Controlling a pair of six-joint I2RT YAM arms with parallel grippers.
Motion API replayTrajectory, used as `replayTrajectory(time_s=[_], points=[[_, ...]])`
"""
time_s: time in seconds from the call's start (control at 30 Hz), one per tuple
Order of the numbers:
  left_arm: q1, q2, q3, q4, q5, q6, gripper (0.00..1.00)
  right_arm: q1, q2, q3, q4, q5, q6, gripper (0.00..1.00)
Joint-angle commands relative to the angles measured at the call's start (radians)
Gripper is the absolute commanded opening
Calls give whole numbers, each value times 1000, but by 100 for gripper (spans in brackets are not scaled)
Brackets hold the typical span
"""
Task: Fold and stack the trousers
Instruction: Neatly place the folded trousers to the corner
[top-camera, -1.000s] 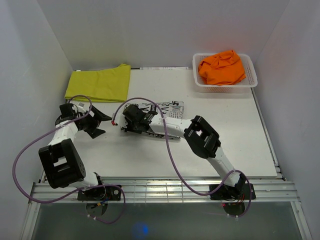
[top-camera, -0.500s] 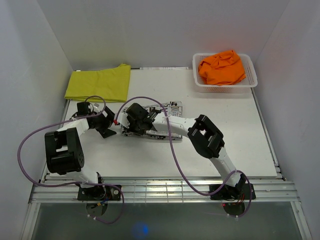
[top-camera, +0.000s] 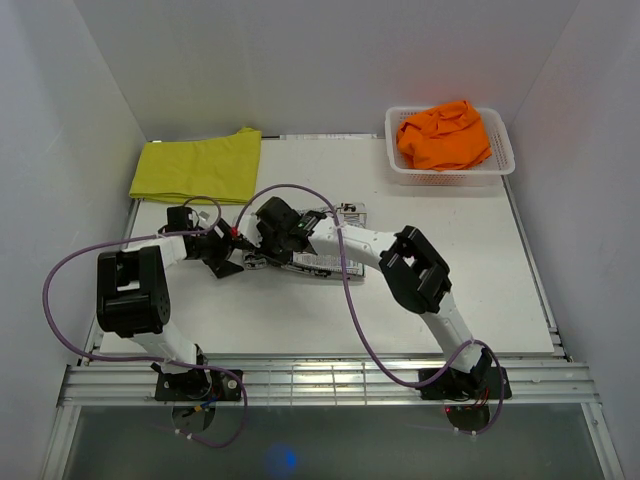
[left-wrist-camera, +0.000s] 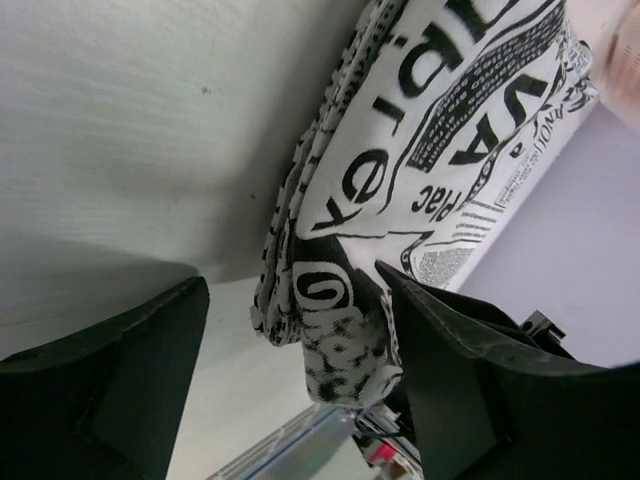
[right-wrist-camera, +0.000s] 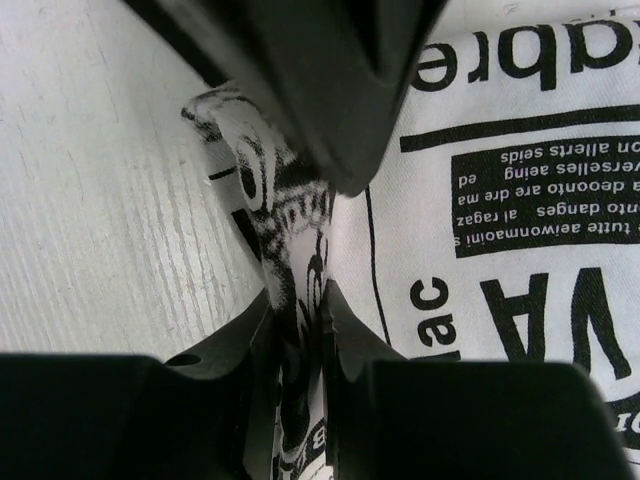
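Observation:
The newspaper-print trousers (top-camera: 325, 262) lie folded at mid-table. My right gripper (top-camera: 262, 240) is shut on their left edge; in the right wrist view the fingers (right-wrist-camera: 295, 330) pinch a fold of the printed cloth (right-wrist-camera: 520, 180). My left gripper (top-camera: 228, 253) is open, its jaws either side of the same corner of the print trousers (left-wrist-camera: 345, 300), with one finger (left-wrist-camera: 110, 390) on the table side. The yellow trousers (top-camera: 198, 166) lie folded flat at the back left. The orange trousers (top-camera: 444, 135) sit crumpled in the basket.
A white lattice basket (top-camera: 502, 165) stands at the back right. White walls close in the table on the left, back and right. Purple cables loop from both arms over the table. My left gripper's finger (right-wrist-camera: 320, 90) shows dark at the top of the right wrist view.
My left gripper has moved right, from the table's left side up to the print trousers' left corner. My right gripper has kept its hold and shifted slightly.

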Motion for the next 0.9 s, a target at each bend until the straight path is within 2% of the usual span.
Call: replayTrajectory(time_s=[0.0,0.27,0.43,0.5,0.57,0.73,0.8,0.83,0.87], points=[[-14,4,-38,82,111,-73,83,-16,-45,61,4,-28,35,8],[-46,38,-45,176,151,-174,81,-26,-22,102,-1,-59,34,8],[-60,44,-61,224,124,-242,79,-25,-15,107,-4,-43,47,8],[-66,35,-77,245,83,-283,76,-26,-13,107,-4,-25,55,8],[-82,29,-91,267,59,-335,65,-25,-8,107,-4,-5,70,8],[-102,35,-91,268,32,-360,57,-25,10,113,8,23,75,8],[-102,38,-88,257,19,-355,45,-26,4,116,1,49,74,19],[-102,33,-89,254,6,-355,38,-28,-19,110,-15,61,75,32],[-102,32,-92,251,-5,-360,25,-32,-39,99,-24,62,95,42]])
